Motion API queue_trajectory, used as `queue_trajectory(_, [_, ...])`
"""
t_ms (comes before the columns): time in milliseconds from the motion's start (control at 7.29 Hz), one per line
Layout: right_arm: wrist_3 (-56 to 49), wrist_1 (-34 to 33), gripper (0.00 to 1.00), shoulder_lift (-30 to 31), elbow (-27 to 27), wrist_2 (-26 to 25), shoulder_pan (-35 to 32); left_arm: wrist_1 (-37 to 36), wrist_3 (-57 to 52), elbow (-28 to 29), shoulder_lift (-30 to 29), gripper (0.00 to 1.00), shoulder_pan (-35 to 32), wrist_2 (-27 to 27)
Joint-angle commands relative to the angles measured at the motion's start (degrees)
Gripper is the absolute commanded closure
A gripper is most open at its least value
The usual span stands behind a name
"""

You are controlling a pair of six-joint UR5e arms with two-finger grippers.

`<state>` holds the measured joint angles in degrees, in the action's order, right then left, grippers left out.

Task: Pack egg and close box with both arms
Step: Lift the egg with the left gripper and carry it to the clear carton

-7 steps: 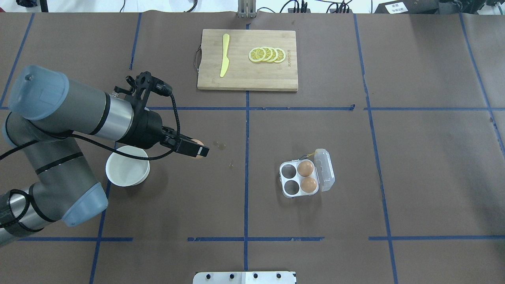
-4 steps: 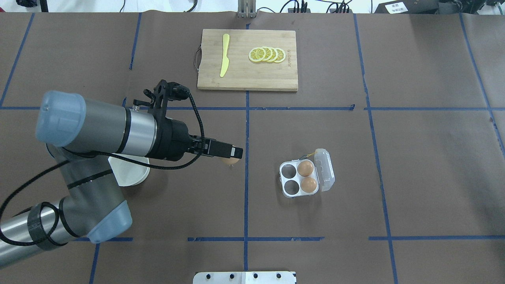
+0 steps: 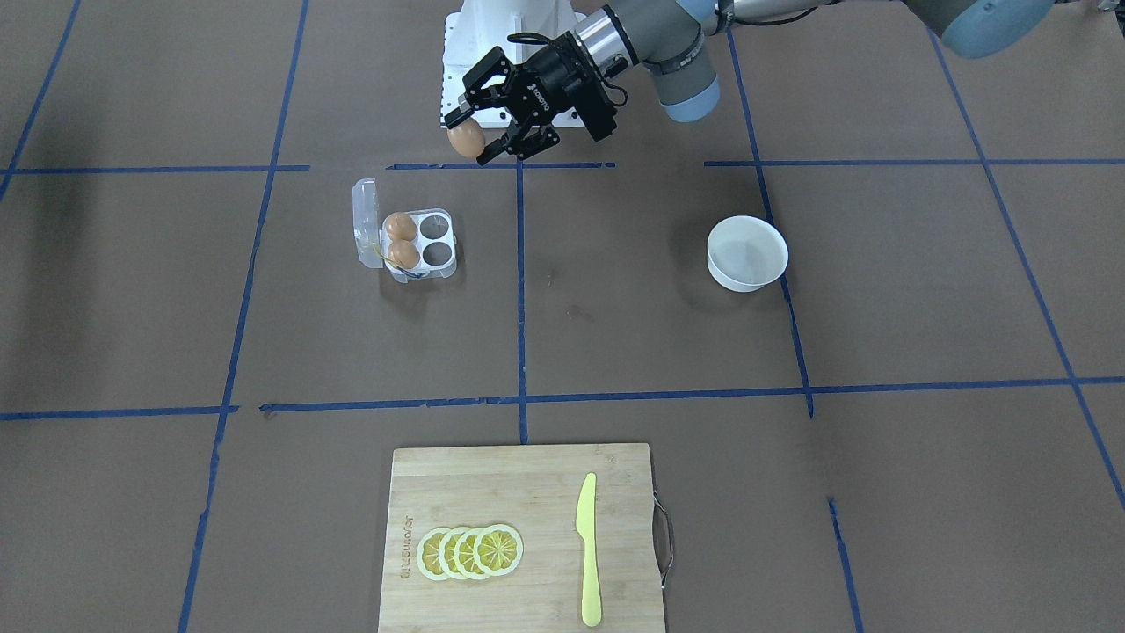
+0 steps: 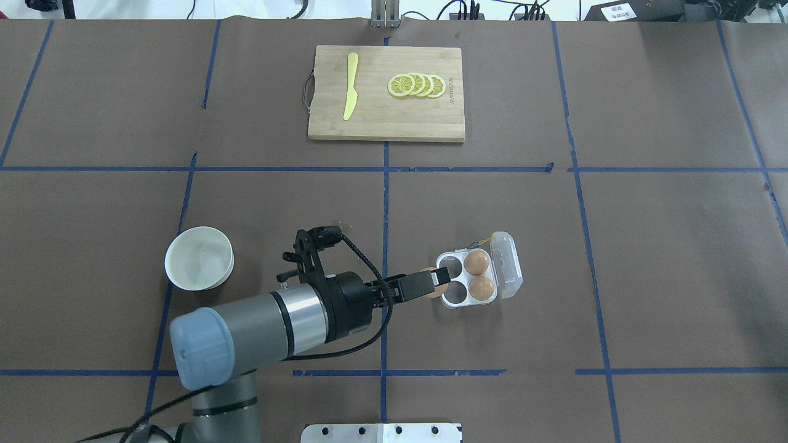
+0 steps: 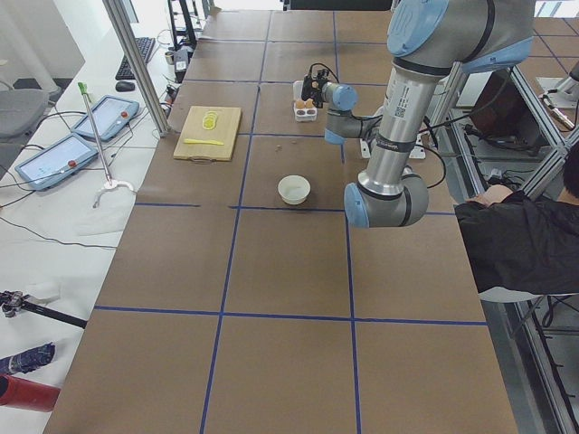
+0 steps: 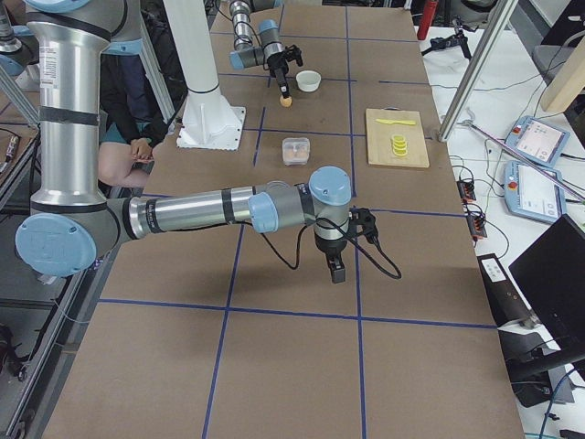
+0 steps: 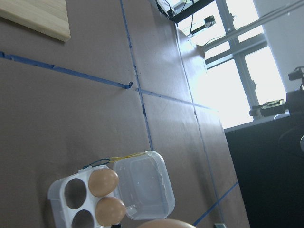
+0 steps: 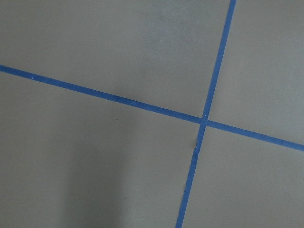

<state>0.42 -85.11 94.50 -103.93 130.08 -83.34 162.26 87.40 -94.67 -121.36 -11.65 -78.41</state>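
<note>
Egg [image 3: 465, 138] in left end effector [image 3: 470, 141], near box [image 3: 436, 240]

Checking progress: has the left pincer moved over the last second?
Yes. The left pincer swung rightward in the overhead view, from beside the white bowl to the box.

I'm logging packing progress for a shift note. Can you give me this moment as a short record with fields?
Egg: held in left hand, in the air beside the box, not yet in a cell
Box: lid open; two eggs in the cells by the lid, two cells empty
Right hand: far from the box; open or shut unclear
Bowl: empty
</note>
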Motion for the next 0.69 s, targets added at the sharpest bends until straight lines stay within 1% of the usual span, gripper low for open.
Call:
queue_trajectory(0, [-0.07, -0.06, 0.00, 0.07, -0.05, 0.00, -0.07, 0.60, 3.56, 6.13, -3.69, 0.68, 4.00, 8.71])
queue_trajectory(275, [0.02, -0.06, 0.00, 0.07, -0.22, 0.00, -0.07, 0.25, 3.39, 8.09, -4.68, 0.68, 3.83, 10.21])
queue_trajectory(549, [0.02, 0.03, 0.00, 0.07, -0.14, 0.00, -0.07, 0.25, 3.65, 8.27, -4.77, 0.68, 2.60, 9.86])
